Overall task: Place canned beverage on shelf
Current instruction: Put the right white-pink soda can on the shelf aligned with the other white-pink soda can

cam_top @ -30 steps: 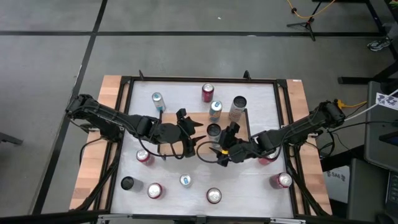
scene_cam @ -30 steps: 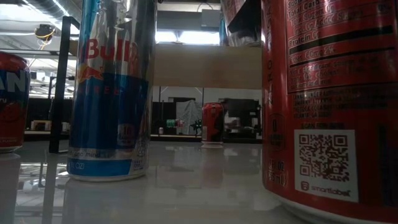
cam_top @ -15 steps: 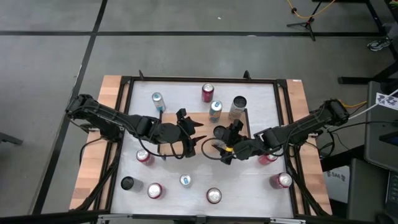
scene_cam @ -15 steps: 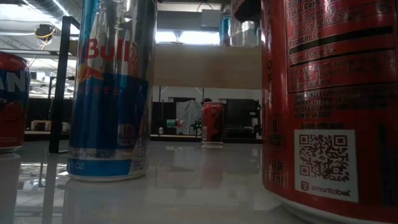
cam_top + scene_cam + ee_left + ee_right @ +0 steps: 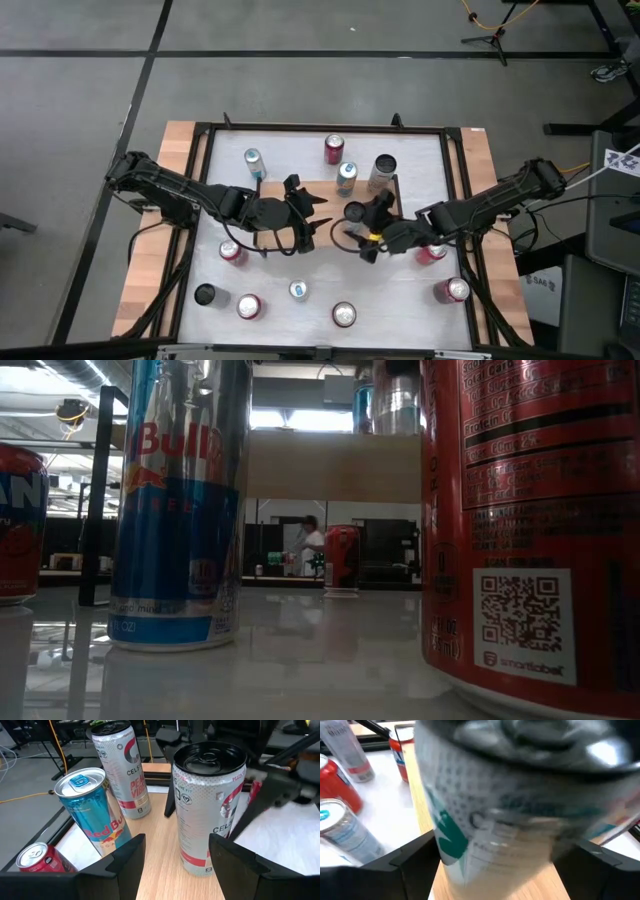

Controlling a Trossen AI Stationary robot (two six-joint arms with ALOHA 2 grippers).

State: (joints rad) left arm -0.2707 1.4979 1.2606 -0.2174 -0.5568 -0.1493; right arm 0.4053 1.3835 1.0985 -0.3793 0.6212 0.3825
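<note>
The shelf [image 5: 322, 186] stands mid-table, its wooden top [image 5: 160, 815] bearing three upright cans: a blue can [image 5: 92, 815], a tall silver can [image 5: 122, 765] and a black-topped silver can [image 5: 353, 212] [image 5: 207, 805]. My right gripper [image 5: 364, 228] is open, and its fingers [image 5: 412, 857] stand on either side of the black-topped can [image 5: 510, 810], which rests on its base on the wood. My left gripper [image 5: 318, 208] [image 5: 177, 855] waits open just to the left of that can, with nothing between its fingers.
Loose cans stand around the shelf on the white table [image 5: 420, 160]: a red one [image 5: 334, 149] and a blue one [image 5: 254, 163] at the far side, and several along the near side [image 5: 298, 290]. A person [image 5: 310, 540] shows in the room beyond.
My right gripper has drawn back toward the table's right edge and risen a little, still open. The black-topped can stays upright on the shelf. In the low view a dark shape above the shelf board has gone, and the cans there now show.
</note>
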